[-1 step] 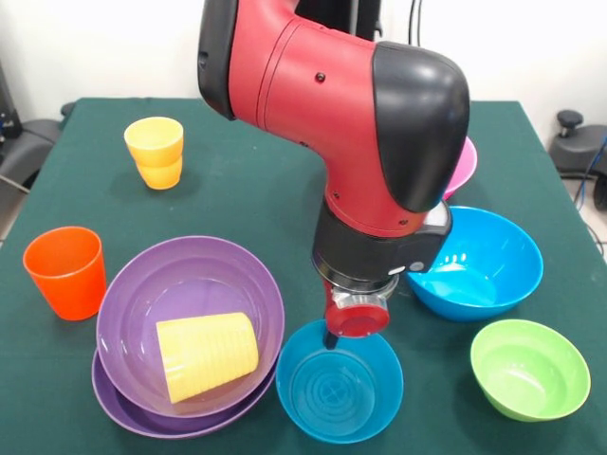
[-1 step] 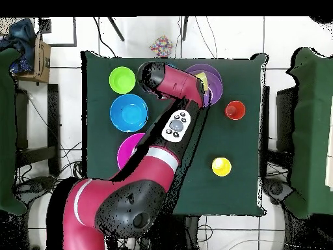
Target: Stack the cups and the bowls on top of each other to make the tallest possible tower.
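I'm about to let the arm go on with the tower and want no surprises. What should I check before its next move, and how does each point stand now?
1. Purple bowls nested: ok, one sits inside the other.
2. Ribbed yellow cup ready to stack: not ok, it lies on its side in the top purple bowl.
3. Gripper state: cannot tell, the arm hides it above the small blue bowl.
4. Amber cups stacked: ok, one in the other, upright.
5. Orange cup upright: ok, apart from the bowls.
6. Pink bowl reachable: cannot tell, mostly behind the arm.
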